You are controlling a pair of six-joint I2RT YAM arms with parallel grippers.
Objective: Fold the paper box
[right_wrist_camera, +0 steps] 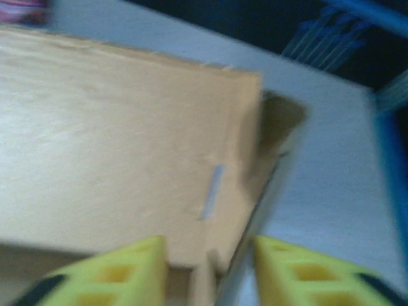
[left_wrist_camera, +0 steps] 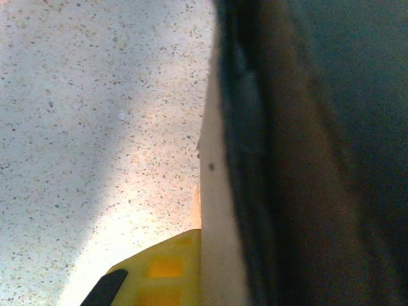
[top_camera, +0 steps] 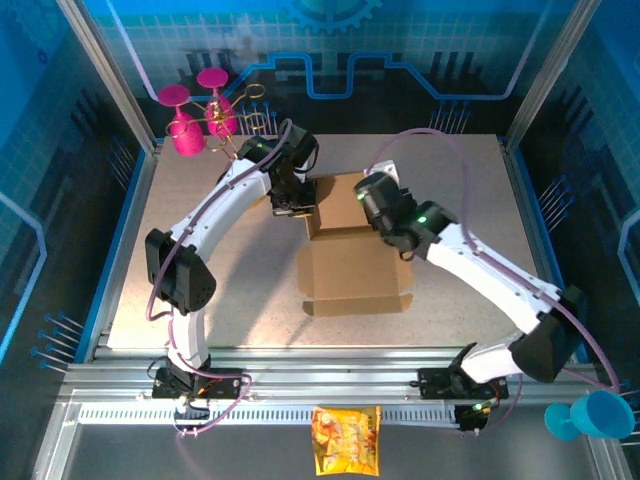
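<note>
- Plain brown cardboard paper box (top_camera: 350, 270) sits mid-table on the speckled tabletop (top_camera: 200, 270). It is part-folded, with the base flat and the rear panel raised between the two arms.
- Left gripper (top_camera: 297, 210) is at the box's rear-left corner, fingers closed. In the wrist view a box wall is pressed against the yellow finger (left_wrist_camera: 159, 271), so it is pinching that wall.
- Right gripper (right_wrist_camera: 207, 248) is at the rear-right. Its yellow fingers (right_wrist_camera: 121, 274) are apart, straddling a panel edge, not clamped.
- Orange-yellow snack packet (top_camera: 346, 438) lies on the near rail, well apart from the box.

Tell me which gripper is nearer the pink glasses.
Left. The left gripper is right of the pink glasses; the right gripper is farther right, across the paper box.
</note>
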